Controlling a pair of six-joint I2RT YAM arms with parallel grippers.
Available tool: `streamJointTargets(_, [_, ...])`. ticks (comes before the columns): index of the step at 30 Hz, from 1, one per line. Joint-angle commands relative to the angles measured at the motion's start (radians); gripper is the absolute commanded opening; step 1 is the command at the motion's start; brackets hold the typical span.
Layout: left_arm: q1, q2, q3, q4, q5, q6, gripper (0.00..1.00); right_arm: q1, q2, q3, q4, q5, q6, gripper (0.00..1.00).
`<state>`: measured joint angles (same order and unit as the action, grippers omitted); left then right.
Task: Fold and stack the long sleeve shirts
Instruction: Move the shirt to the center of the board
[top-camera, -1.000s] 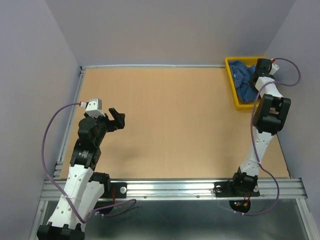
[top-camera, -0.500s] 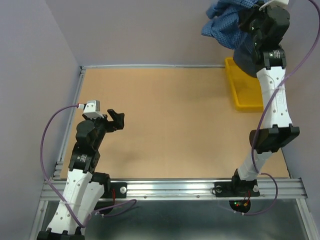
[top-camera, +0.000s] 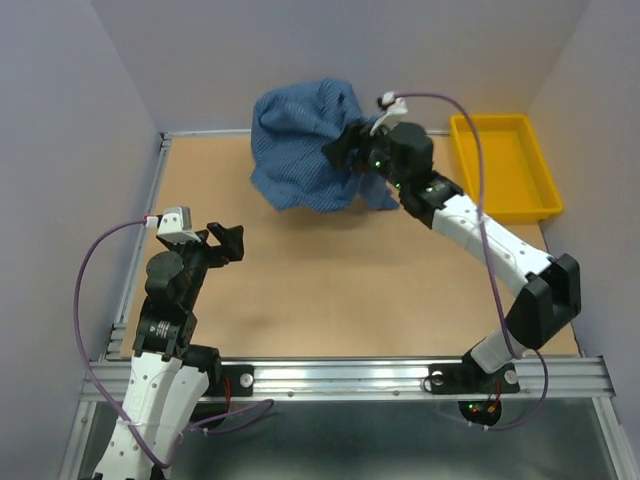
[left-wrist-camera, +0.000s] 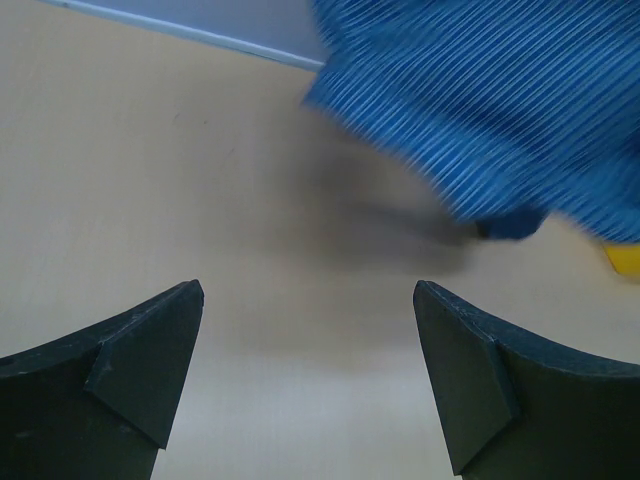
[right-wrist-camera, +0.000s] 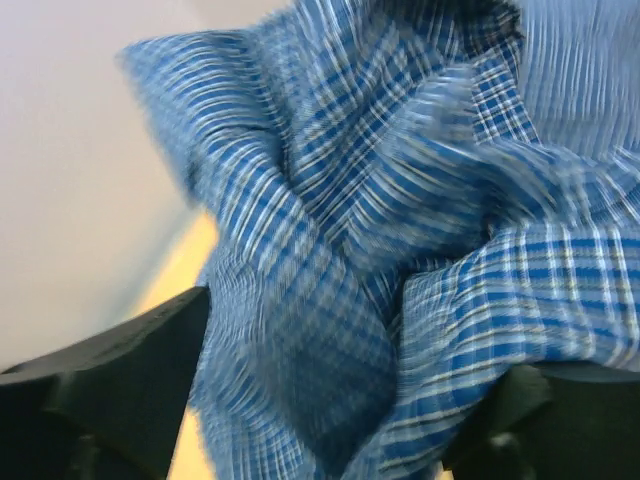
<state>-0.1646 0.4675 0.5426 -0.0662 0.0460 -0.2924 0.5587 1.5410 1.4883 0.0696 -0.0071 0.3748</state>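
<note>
While looking over the scene, finding the shirt (top-camera: 300, 150) bunched in mid-air above the far middle of the table (top-camera: 330, 300), right against the right gripper (top-camera: 340, 155) and well apart from the yellow bin (top-camera: 503, 170) at the far right. Seeing that gripper's jaws spread wide with cloth crowding the gap; not managing to tell whether any fold is caught. Finding the left gripper (top-camera: 228, 240) parted too, holding nothing, hovering well above bare wood.

Judging the step as getting the shirt down flat, folding not yet begun. Expecting the next move to be calling for a spread-out landing, then hunting out collar and sleeves inside the bundle.

Noting thin, limp blue check weave, deeply creased and shapeless; smooth pale wood; a rigid, shallow plastic bin.
</note>
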Motion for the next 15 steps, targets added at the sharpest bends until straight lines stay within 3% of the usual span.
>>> streamJointTargets(1, [-0.006,-0.020,0.017,-0.018,-0.035,-0.050,0.99,0.096,0.027,-0.172,0.039,0.044,0.091,0.98])
streamJointTargets(6, [-0.006,-0.017,0.030,-0.107,-0.031,-0.206,0.99,0.124,-0.033,-0.295,-0.066,0.122,0.107,1.00])
streamJointTargets(15, [-0.006,0.112,-0.003,-0.172,-0.052,-0.402,0.99,0.122,-0.188,-0.361,-0.287,0.232,0.032,1.00])
